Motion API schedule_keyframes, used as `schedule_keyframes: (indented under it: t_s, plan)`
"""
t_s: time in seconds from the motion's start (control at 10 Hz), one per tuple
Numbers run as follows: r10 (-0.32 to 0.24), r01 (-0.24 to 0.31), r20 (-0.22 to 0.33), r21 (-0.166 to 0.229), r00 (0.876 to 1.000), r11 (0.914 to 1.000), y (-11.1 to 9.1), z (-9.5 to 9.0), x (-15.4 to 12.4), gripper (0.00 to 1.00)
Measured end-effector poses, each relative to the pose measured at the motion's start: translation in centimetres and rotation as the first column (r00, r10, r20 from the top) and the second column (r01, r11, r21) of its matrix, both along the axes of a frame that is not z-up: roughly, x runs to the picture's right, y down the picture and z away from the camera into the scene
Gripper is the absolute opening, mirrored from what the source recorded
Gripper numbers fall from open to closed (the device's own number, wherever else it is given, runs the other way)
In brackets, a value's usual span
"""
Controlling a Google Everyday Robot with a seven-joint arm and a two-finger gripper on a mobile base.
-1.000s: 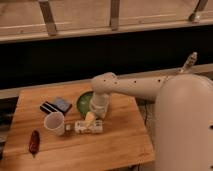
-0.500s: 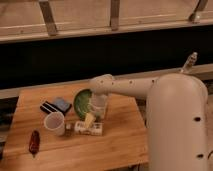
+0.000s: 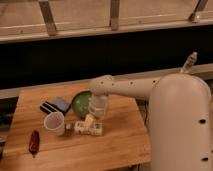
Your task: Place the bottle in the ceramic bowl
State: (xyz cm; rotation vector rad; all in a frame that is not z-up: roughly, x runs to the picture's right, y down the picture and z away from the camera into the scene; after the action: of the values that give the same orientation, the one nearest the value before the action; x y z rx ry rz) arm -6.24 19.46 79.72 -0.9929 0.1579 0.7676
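We see the pincer [image 3: 93,119] pointing down over the bench [image 3: 120,137], its jaws spread wide and gripping nothing. The bottle [image 3: 89,129] lies on its side just beneath it, nearer than the ceramic bowl [image 3: 79,103].

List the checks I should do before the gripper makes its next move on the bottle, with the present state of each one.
1. Bottle lies on its side on the table, not lifted: ok.
2. Gripper is just above the bottle, jaws open: ok.
3. Gripper centred on the bottle's body: cannot tell.
4. Ceramic bowl stands upright close behind the bottle: ok.
5. Bowl's inside free for the bottle: cannot tell, the arm hides part of it.
6. White cup stands beside the bottle, apart from it: ok.
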Motion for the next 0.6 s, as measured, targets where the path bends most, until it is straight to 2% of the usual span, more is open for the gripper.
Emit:
schedule_keyframes:
  t_s: [0.2, 0.3, 0.6]
  plan:
    - [-0.001, 0.001, -0.001, -0.005, 1.0, 1.0, 0.6, -0.8, -0.2, 0.7]
    - [-0.009, 0.009, -0.003, -0.02, 1.0, 0.9998, 1.3, -1.0, -0.3, 0.7]
    - [-0.049, 0.048, -0.003, -0.064, 0.999, 0.9968, 2.5, -0.4, -1.2, 0.7]
